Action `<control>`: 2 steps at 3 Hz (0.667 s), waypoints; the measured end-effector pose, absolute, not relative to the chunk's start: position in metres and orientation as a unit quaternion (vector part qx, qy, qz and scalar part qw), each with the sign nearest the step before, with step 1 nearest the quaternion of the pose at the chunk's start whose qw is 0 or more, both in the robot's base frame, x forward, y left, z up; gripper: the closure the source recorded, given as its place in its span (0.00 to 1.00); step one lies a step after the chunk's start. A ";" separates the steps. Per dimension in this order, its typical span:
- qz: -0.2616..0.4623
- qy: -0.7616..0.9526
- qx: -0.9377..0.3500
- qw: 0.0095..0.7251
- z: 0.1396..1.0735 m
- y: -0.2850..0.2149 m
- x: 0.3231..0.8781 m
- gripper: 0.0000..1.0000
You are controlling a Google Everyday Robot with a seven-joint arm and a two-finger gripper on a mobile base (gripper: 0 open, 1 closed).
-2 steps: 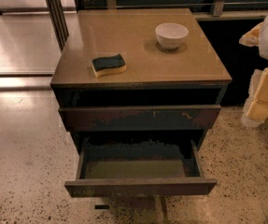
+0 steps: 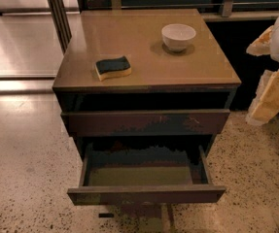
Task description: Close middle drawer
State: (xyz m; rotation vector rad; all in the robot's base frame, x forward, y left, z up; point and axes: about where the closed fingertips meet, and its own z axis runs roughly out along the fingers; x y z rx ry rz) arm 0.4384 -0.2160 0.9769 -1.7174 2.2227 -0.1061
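Observation:
The middle drawer point(image 2: 146, 194) is pulled far out of the dark-brown cabinet point(image 2: 71, 81), and its olive-brown inner floor point(image 2: 141, 175) shows empty. Above it, the front with pale scratch marks point(image 2: 146, 123) sits nearly flush. The lowest front is hidden under the open drawer. My gripper point(image 2: 274, 89) is the white and beige shape at the right edge. It hangs beside the cabinet's right side, higher than the cabinet top, and touches nothing.
A white bowl point(image 2: 178, 36) and a blue-and-yellow sponge point(image 2: 113, 67) rest on the cabinet top. A metal post point(image 2: 57, 13) stands behind the cabinet's left corner. Speckled floor point(image 2: 27, 169) surrounds the cabinet.

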 end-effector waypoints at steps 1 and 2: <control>-0.019 0.788 -0.591 0.174 0.946 -0.213 0.438 0.42; 0.037 0.800 -0.573 0.176 0.871 -0.198 0.436 0.65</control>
